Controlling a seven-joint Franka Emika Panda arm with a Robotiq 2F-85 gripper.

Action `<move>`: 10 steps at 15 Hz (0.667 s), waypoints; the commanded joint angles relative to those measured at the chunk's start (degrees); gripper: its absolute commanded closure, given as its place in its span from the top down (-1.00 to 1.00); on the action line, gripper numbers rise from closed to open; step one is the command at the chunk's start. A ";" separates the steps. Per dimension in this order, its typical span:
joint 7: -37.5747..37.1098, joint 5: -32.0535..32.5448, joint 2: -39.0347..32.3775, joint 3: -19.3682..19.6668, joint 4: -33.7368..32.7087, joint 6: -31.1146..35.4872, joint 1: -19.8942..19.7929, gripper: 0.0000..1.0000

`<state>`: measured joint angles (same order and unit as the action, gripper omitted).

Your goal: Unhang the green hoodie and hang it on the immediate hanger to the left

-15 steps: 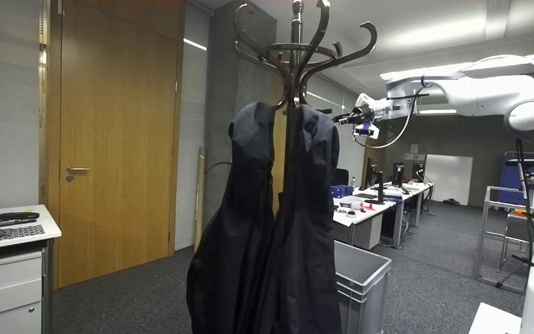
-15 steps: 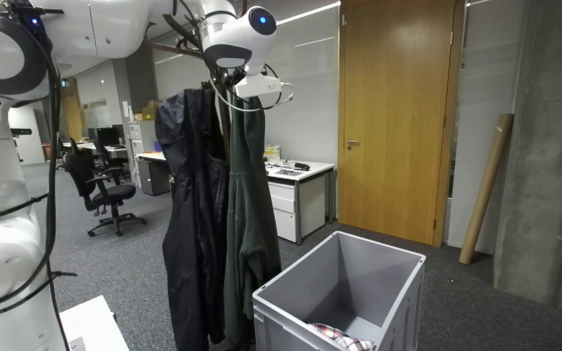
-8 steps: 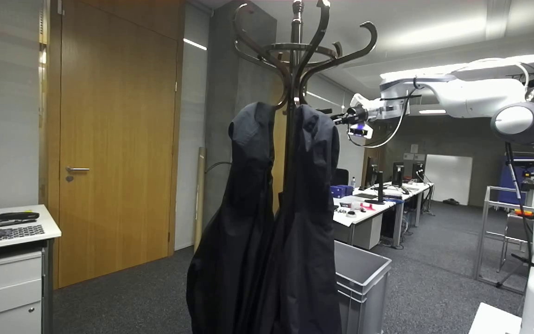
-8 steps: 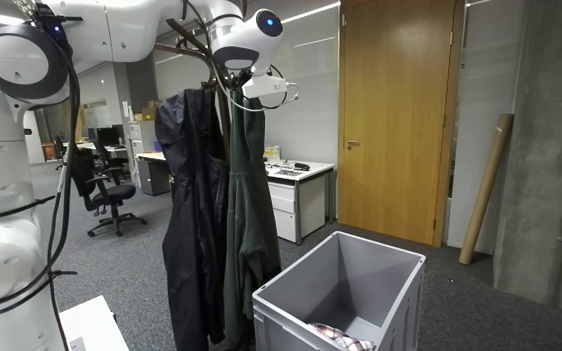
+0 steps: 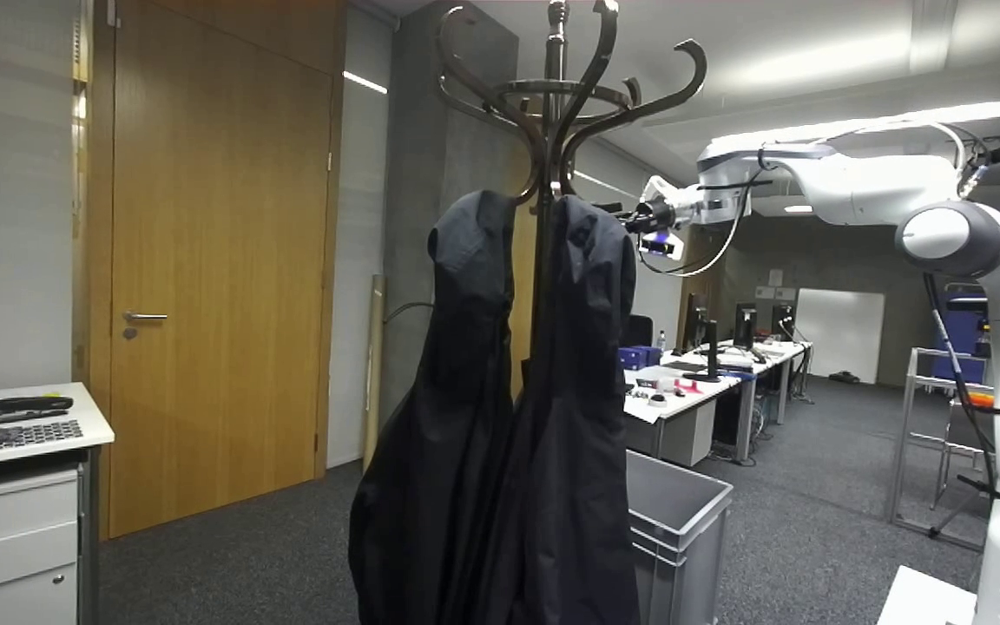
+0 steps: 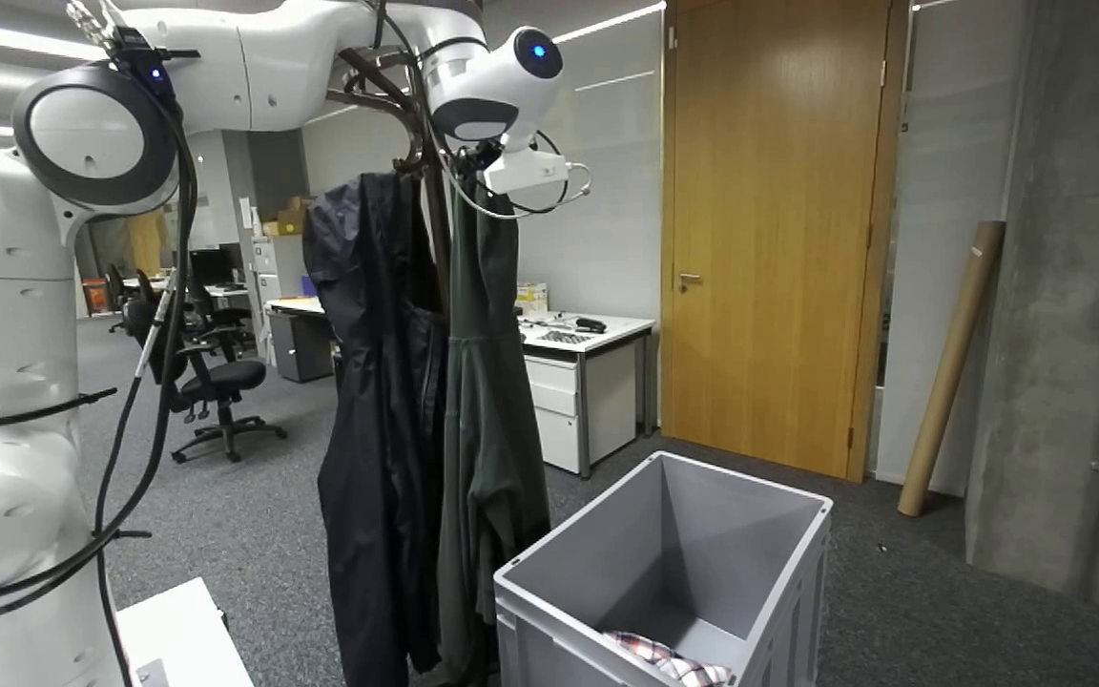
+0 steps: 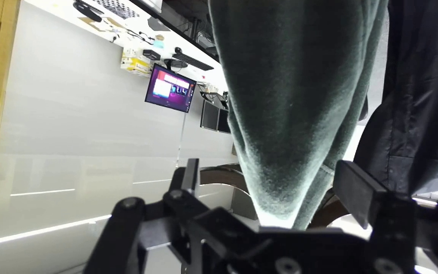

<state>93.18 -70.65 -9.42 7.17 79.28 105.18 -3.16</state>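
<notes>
When we look from the wrist, we see the tool (image 7: 274, 182) with its two fingers (image 7: 192, 177) wide apart. The green hoodie (image 7: 295, 95) gets thin near its top and hangs in the gap between them. We see space on one side of it; on the other side a fold is so close that we cannot tell if it touches. The tool has hold of nothing. Behind the hoodie we see a bent brown hook (image 7: 222, 177).

In an exterior view, we see the hoodie hang long and limp beside a dark coat (image 6: 373, 382), with its top hidden. Near it stands a big grey bin (image 6: 750, 534) with a checked cloth (image 6: 669, 660) inside.

In an exterior view, two dark coats (image 5: 457, 347) hang on the brown coat stand (image 5: 556, 61) and hide the hoodie. The white arm (image 5: 891, 178) stretches toward the stand.
</notes>
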 commanded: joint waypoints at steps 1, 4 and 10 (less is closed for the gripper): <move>-0.29 -0.30 -2.95 -1.72 -5.25 -2.51 -1.94 0.36; -0.47 -0.29 -3.86 -2.12 -6.62 -2.51 -2.18 -0.07; -1.98 0.29 -4.46 -2.74 -8.50 -2.31 -2.60 -0.97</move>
<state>93.03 -70.58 -12.26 5.57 74.95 105.13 -4.00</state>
